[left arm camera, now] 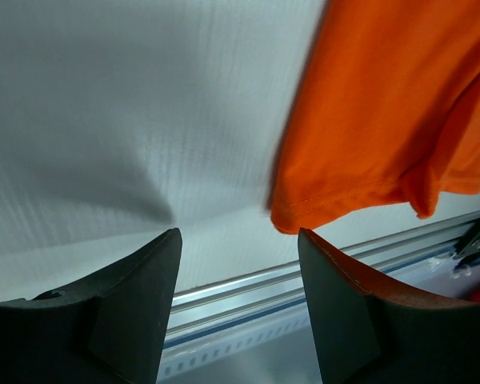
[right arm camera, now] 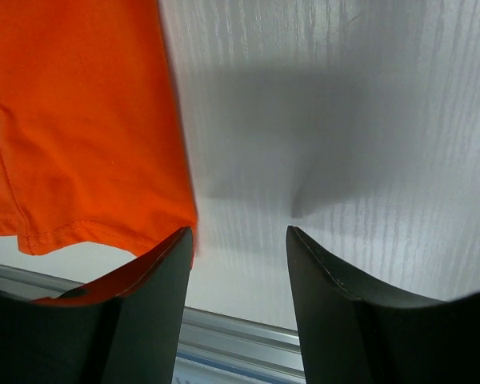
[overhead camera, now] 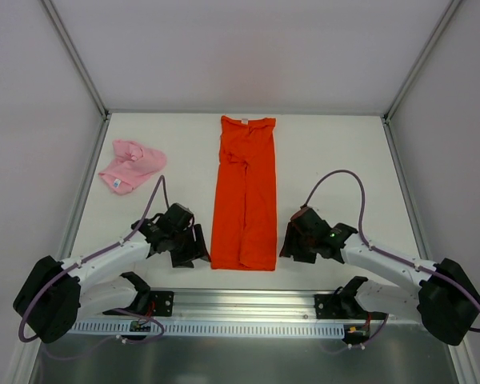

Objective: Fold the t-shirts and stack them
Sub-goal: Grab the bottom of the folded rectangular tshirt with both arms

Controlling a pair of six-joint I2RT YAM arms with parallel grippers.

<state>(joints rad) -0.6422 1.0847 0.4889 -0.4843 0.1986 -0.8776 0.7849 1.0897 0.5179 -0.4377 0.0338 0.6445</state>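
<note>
A bright orange-red t-shirt (overhead camera: 244, 192) lies down the middle of the white table (overhead camera: 336, 152), folded in from both sides into a long narrow strip. Its collar is at the far end and its hem is close to the metal rail (overhead camera: 248, 300) along the near edge. The smaller pale pink t-shirt (overhead camera: 132, 166) sits in a crumpled heap at the far left of the table, well apart from the orange one and from both arms.

The left gripper (overhead camera: 189, 253) hangs low just beside the strip's near left corner, and the right gripper (overhead camera: 293, 251) is in the matching spot at the near right corner.

From the left wrist, the left gripper (left arm camera: 238, 236) has its jaws wide apart with nothing between them but bare table (left arm camera: 128, 104) and the rail (left arm camera: 248, 292). The orange hem (left arm camera: 384, 104) ends just above the tip of the right-hand finger.

From the right wrist, the right gripper (right arm camera: 238, 232) is likewise spread wide and holds nothing. The shirt's corner (right arm camera: 72, 120) meets the tip of the left-hand finger, though whether cloth and finger touch cannot be told. White table (right arm camera: 344, 120) fills the rest, with the rail (right arm camera: 240, 332) below.
</note>
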